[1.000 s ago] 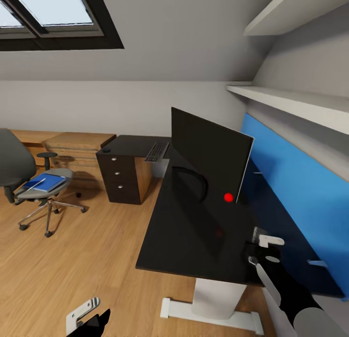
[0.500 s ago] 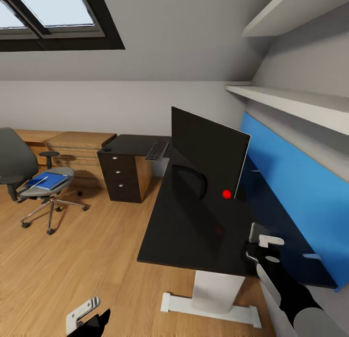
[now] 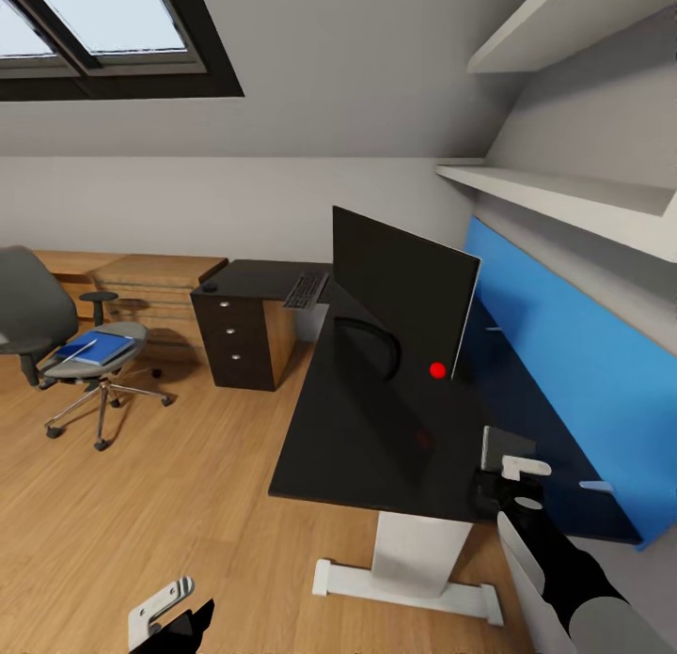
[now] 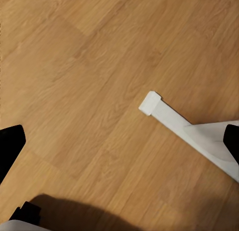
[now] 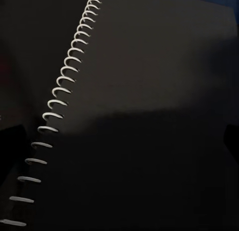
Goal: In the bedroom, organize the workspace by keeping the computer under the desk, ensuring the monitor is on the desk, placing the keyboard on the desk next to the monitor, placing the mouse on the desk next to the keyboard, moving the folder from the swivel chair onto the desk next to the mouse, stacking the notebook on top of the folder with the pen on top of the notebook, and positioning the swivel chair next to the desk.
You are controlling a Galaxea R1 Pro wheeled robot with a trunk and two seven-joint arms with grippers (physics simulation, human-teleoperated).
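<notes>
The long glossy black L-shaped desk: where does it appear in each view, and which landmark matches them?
Head view: the long glossy black L-shaped desk spans centre to right, on a white leg.
Left wrist view: its white foot bar lies on the wooden floor.
Right wrist view: probably the dark surface beside the spiral-bound dark notebook.
Shared landmark: the white foot bar, also low in the head view.

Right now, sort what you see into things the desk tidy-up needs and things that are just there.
Needed: monitor, keyboard, mouse, desk, swivel chair, folder, pen, notebook.

Just there: wall shelves, blue panel, wooden cabinets, skylight.
</notes>
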